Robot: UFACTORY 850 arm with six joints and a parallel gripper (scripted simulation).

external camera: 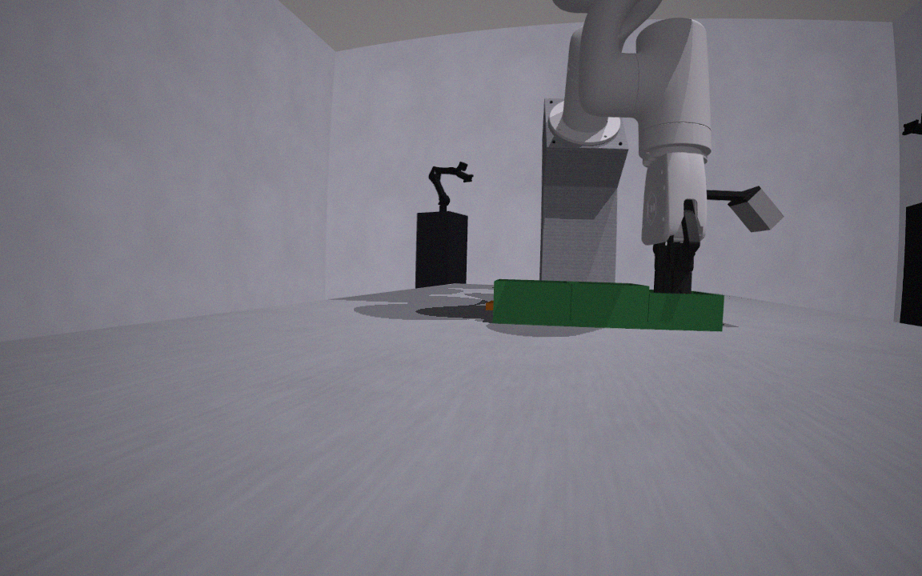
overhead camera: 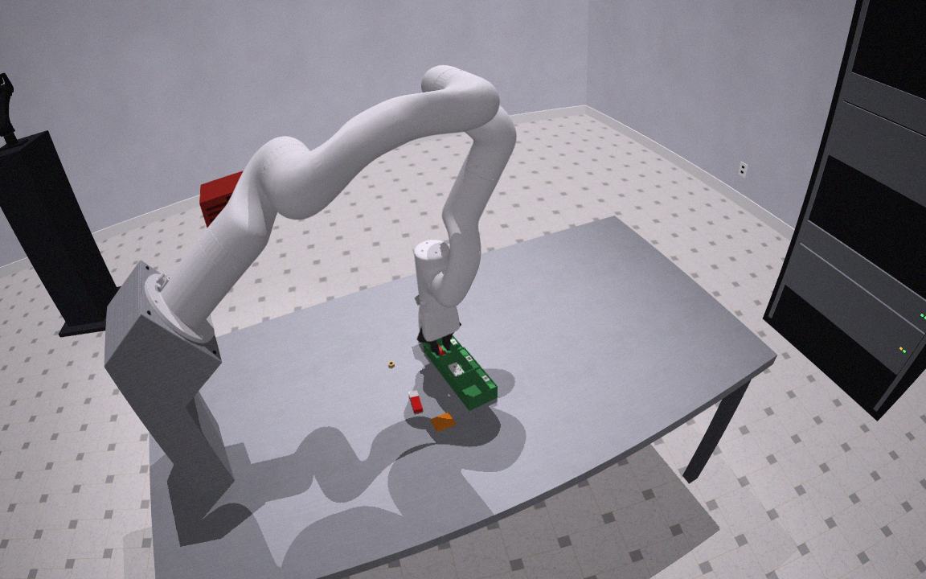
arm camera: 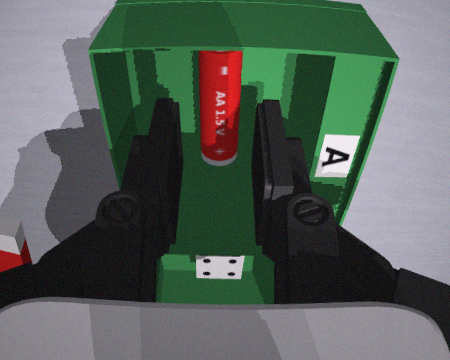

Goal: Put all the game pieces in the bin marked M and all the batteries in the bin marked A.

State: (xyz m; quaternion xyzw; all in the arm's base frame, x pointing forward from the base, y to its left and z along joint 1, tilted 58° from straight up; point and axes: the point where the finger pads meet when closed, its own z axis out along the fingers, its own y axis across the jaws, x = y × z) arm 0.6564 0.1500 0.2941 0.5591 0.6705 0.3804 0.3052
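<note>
Battery (overhead camera: 442, 351) (arm camera: 220, 107) lies inside the bin marked A (overhead camera: 428, 351) (external camera: 686, 312) (arm camera: 370, 105), my gripper (overhead camera: 442, 346) (external camera: 672, 290) (arm camera: 217, 131) is partly open around it and holds nothing, a white dotted piece (overhead camera: 456, 368) (arm camera: 220, 267) seems already binned, so I judge mainly withdrawing remains.

A smooth white arm (overhead camera: 380, 137) (external camera: 611, 71) with rounded joints carries a pale gripper (overhead camera: 441, 341) (external camera: 673, 290) (arm camera: 217, 131) with black fingers and slotted screws.
</note>
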